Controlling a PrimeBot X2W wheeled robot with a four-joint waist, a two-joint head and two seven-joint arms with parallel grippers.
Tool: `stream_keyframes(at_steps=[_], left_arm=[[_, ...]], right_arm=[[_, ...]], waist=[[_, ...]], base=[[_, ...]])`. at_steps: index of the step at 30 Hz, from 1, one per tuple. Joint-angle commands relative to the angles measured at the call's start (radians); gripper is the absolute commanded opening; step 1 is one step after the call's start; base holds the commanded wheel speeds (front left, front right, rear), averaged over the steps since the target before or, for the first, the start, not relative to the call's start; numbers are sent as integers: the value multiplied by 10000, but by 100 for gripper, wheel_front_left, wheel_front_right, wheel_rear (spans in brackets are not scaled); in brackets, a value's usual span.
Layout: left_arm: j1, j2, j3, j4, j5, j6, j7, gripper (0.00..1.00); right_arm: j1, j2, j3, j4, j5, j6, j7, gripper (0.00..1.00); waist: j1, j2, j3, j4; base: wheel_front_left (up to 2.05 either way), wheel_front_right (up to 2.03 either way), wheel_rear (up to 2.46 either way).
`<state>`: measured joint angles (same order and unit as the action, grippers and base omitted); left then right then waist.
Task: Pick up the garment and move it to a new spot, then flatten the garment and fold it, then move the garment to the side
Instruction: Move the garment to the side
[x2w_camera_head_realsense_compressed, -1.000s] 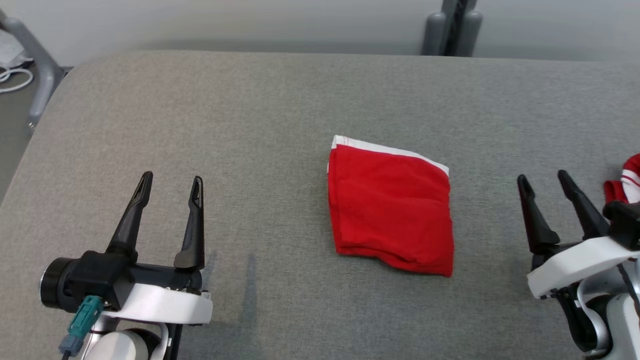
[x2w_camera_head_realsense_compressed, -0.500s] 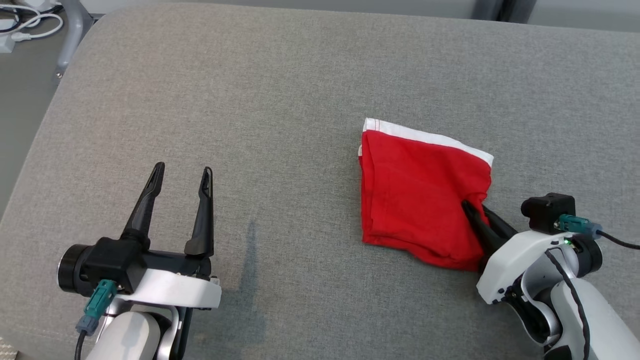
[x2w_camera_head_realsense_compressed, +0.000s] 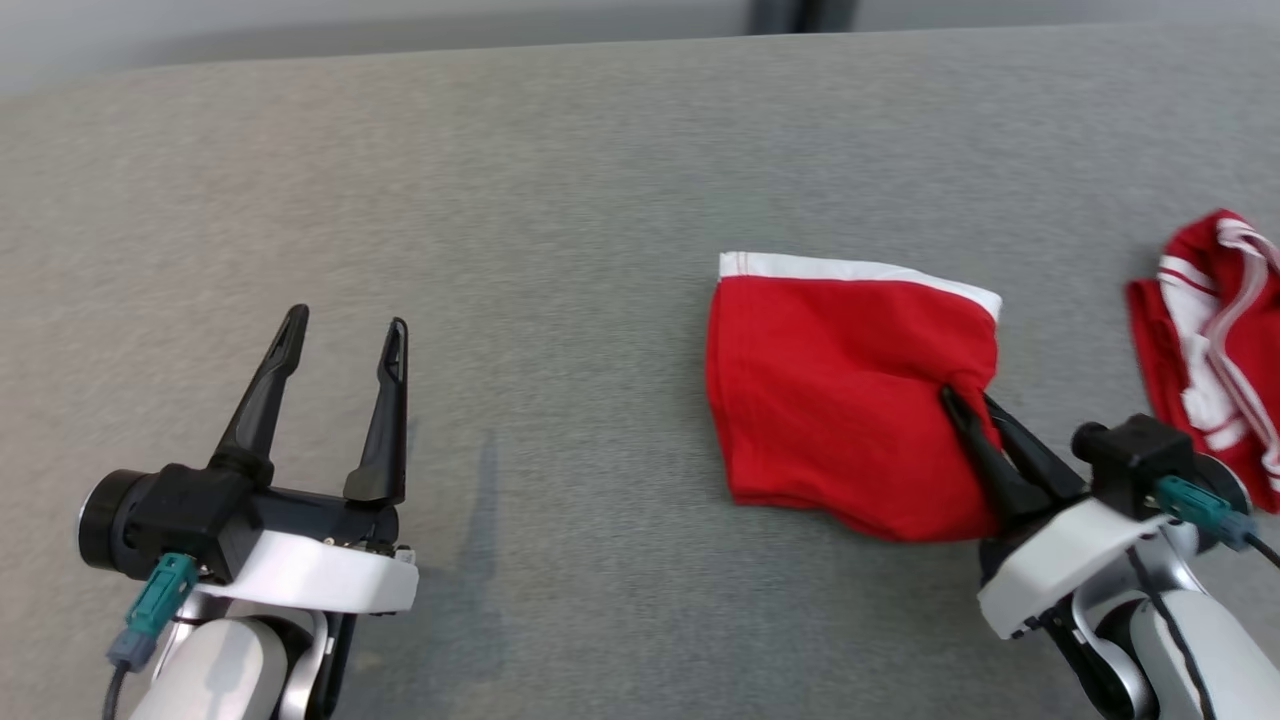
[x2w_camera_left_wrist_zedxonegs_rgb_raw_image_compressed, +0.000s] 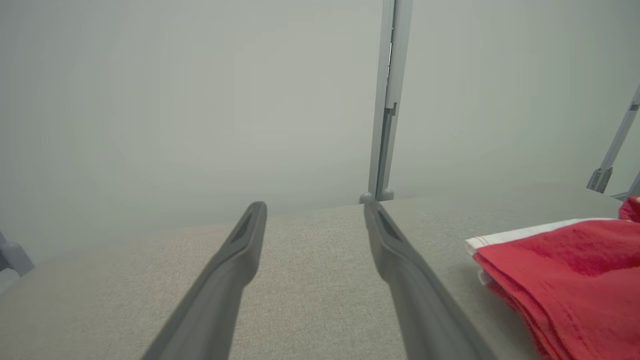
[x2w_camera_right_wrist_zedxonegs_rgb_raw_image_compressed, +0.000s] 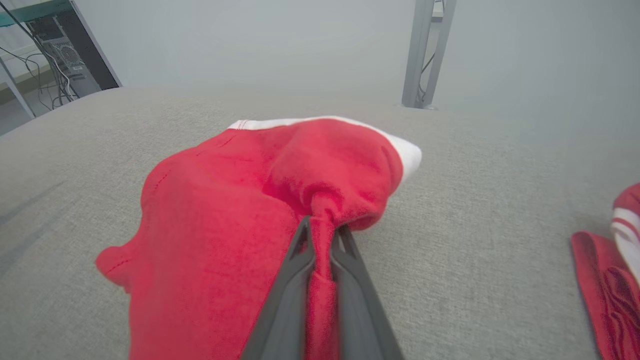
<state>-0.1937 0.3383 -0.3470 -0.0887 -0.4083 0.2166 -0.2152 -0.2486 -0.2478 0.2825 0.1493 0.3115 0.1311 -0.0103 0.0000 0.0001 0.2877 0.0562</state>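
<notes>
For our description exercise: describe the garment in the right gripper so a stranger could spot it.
On the grey table, look right of centre: a folded red garment with a white band along its far edge. Unlike the striped red-and-white cloth further right, it is pinched by the right gripper.

No legible text, label or sign anywhere.
</notes>
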Motion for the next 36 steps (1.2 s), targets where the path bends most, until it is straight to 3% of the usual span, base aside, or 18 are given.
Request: stream_keyframes(at_steps=[1, 11, 16, 28, 33, 36], left_arm=[[-35, 182, 75, -125, 57, 59, 78, 100], [-139, 725, 83, -915, 298, 148, 730, 100], [-308, 970, 33, -1276, 463, 183, 1095, 100], [-1027, 1493, -149, -2022, 841, -60, 1778, 100], [-1225, 1588, -190, -2190, 889, -133, 1924, 100], [-1313, 1596, -227, -2228, 901, -142, 1944, 100]], right_arm=[[186, -103, -145, -111, -71, -8, -175, 0], [271, 4, -483, 85, -33, -8, -657, 0], [-599, -534, -32, 356, -247, -8, -846, 0], [-3910, -2858, 953, 2238, -417, -10, -1734, 0], [-4874, -3386, 1456, 3489, -103, -10, -2101, 0], [-5296, -3371, 1705, 4379, 216, -10, -2216, 0]], waist=[[0, -1, 37, -1123], [0, -1, 418, -3231], [0, -1, 723, -3835], [0, -1, 1815, -3971], [0, -1, 2245, -3733], [0, -1, 2440, -3587]], base=[[0, 0, 0], [0, 0, 0], [0, 0, 0], [0, 0, 0], [0, 0, 0], [0, 0, 0]])
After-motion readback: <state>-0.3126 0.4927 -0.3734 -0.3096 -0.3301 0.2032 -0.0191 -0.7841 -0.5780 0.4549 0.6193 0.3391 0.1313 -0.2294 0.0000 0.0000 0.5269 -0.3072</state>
